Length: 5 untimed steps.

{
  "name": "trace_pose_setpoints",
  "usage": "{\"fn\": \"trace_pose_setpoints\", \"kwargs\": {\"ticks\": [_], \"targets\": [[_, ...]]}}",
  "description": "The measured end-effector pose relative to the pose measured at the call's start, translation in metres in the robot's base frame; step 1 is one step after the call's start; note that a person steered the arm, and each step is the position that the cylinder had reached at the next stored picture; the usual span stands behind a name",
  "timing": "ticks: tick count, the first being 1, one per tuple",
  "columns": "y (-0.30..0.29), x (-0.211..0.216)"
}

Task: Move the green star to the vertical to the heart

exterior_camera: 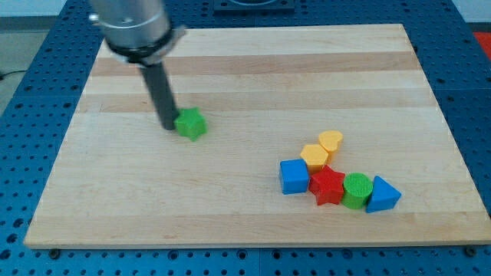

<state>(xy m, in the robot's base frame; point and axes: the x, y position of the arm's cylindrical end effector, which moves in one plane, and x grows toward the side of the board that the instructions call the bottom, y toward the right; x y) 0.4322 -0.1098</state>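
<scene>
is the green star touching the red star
No, the green star sits alone by my tip, far from the red star.

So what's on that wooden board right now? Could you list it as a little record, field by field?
Board: wooden board
Tip: my tip, touching the left side of the green block
Cluster, lower right: blue cube, red star, green cylinder, blue triangle
Above the cluster: two yellow blocks
Green block: apart from the cluster, up and left of it
</scene>
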Motion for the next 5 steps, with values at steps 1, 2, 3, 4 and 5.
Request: {"fn": "trace_pose_setpoints", "kwargs": {"ticks": [1,2,3,4,5], "targets": [[0.037,0.003],[0.003,0.012],[0.002,0.041],[0.047,0.029],[0.086,0.009]]}}
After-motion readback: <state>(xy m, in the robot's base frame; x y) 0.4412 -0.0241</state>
